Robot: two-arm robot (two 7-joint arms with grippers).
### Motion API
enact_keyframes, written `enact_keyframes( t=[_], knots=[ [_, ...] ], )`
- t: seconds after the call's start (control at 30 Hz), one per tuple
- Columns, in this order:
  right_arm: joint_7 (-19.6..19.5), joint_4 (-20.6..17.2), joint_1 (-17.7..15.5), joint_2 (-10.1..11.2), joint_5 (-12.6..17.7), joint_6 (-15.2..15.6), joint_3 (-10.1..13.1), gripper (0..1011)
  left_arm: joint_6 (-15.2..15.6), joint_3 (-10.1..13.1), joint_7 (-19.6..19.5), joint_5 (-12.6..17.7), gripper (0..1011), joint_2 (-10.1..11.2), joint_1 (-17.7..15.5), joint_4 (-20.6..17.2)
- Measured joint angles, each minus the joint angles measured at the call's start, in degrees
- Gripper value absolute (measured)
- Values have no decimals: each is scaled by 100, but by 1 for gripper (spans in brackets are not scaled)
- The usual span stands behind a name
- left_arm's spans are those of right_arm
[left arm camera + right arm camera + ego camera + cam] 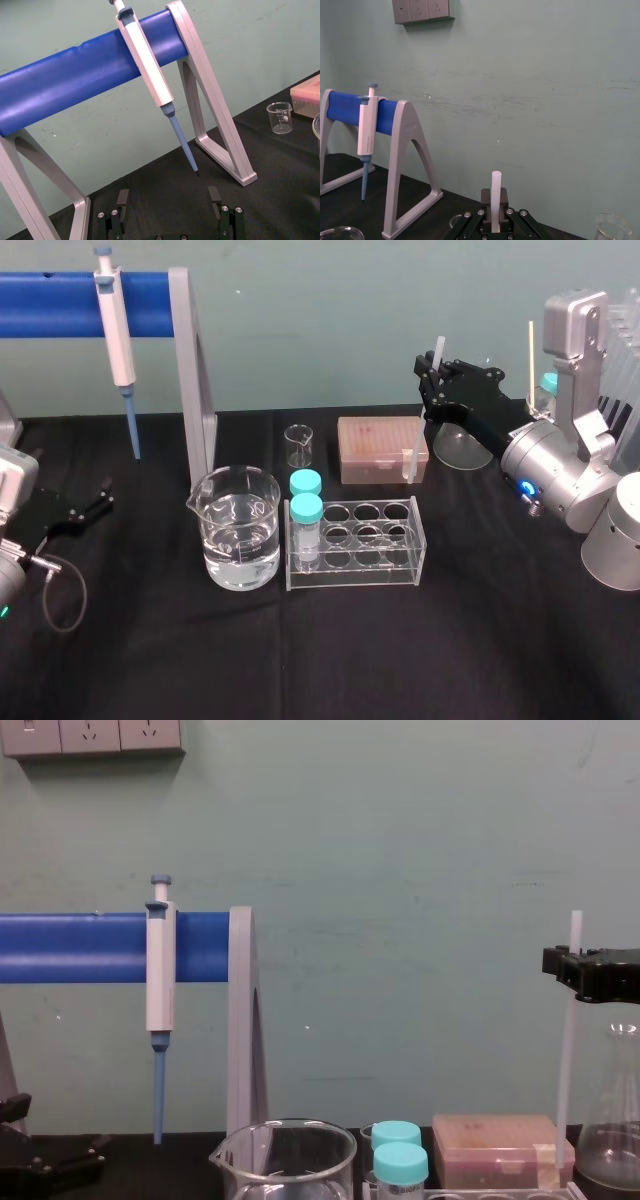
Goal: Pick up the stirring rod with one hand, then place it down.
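My right gripper [431,372] is shut on the stirring rod [408,464], a thin white translucent rod held upright above the back right of the table. The rod's top pokes out above the jaws, and in the chest view the stirring rod [566,1060] hangs down from the right gripper [566,964] in front of the pink box. The right wrist view shows the rod [495,192] clamped between the right gripper's [495,210] pads. I cannot tell whether its lower end touches anything. My left gripper [88,508] rests open at the left edge, its left gripper [169,200] jaws wide apart.
A water-filled beaker [240,530] and a clear tube rack [357,540] with two teal-capped tubes stand mid-table. Behind them are a small beaker [299,446], a pink tip box [378,448] and a flask [458,448]. A pipette [118,335] hangs on the blue-barred stand [195,380].
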Motion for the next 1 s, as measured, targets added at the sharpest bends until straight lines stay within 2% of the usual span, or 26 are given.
enact_keyframes(
  t=[1.0],
  knots=[
    [0,0,0,0,0,0,0,82,0,0,0,0,1000,0,0,0]
  ],
)
